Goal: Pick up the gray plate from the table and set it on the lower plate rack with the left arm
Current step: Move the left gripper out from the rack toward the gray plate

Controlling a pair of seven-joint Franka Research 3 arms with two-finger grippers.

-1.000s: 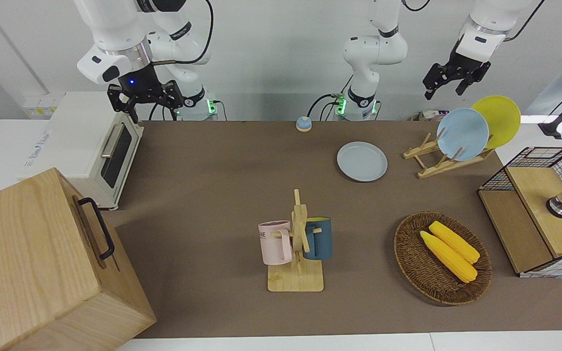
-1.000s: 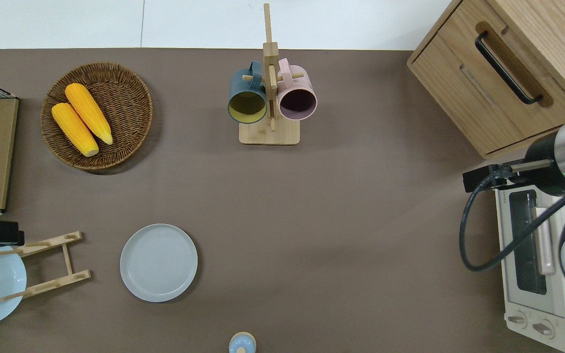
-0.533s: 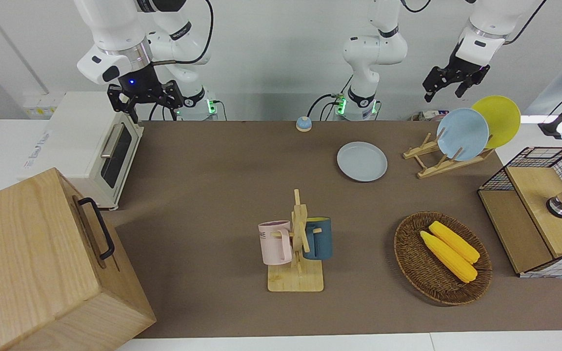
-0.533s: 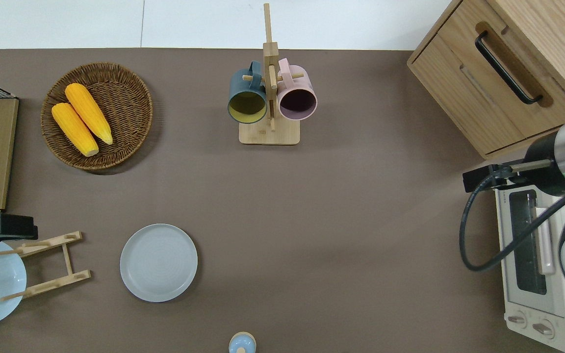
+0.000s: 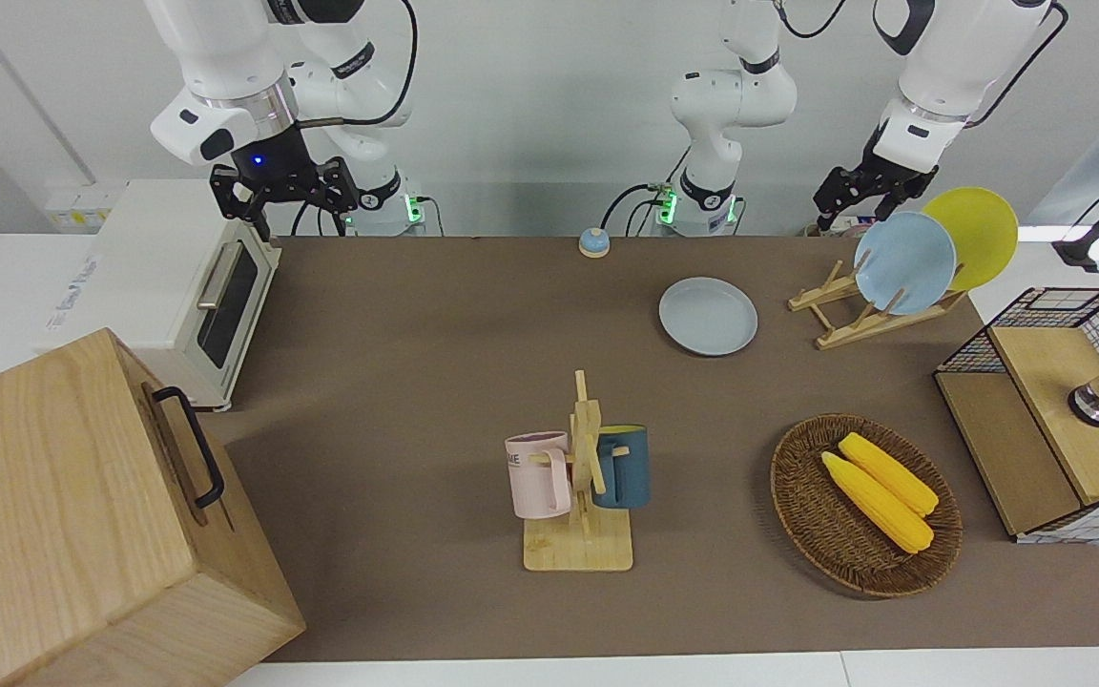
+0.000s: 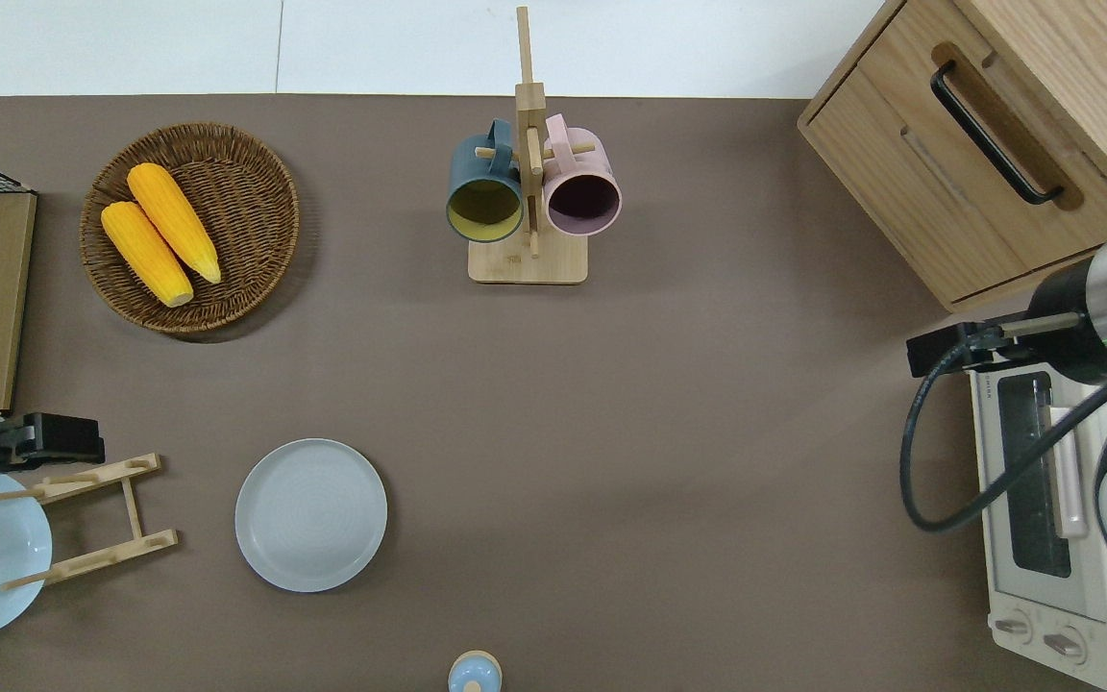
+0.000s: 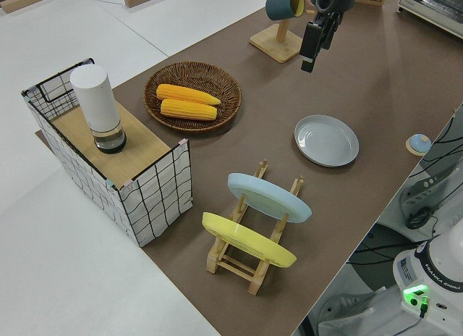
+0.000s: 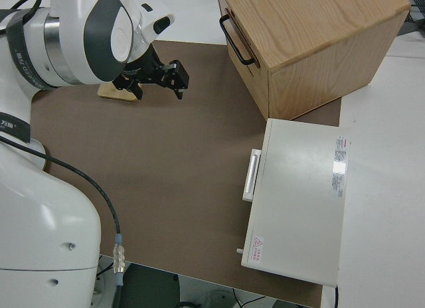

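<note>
The gray plate [image 5: 708,316] lies flat on the brown table [image 5: 416,363]; it also shows in the overhead view [image 6: 310,514] and the left side view [image 7: 326,140]. Beside it, toward the left arm's end, the light-wood plate rack [image 5: 831,315] [image 6: 123,474] holds a light blue plate [image 5: 904,262] and a yellow plate [image 5: 974,237] in its upper slots; its lower pegs are bare. My left gripper [image 5: 860,189] [image 6: 49,437] hangs open and empty in the air over the rack's edge farther from the robots. My right arm, with its open gripper [image 5: 282,191], is parked.
A wicker basket with two corn cobs [image 5: 864,506], a mug stand with a pink and a blue mug [image 5: 580,477], a wire box with a white cylinder [image 5: 1055,410], a wooden cabinet [image 5: 82,515], a toaster oven [image 5: 177,286] and a small blue bell [image 5: 593,242].
My left gripper has come down. The plates and the right arm have not moved.
</note>
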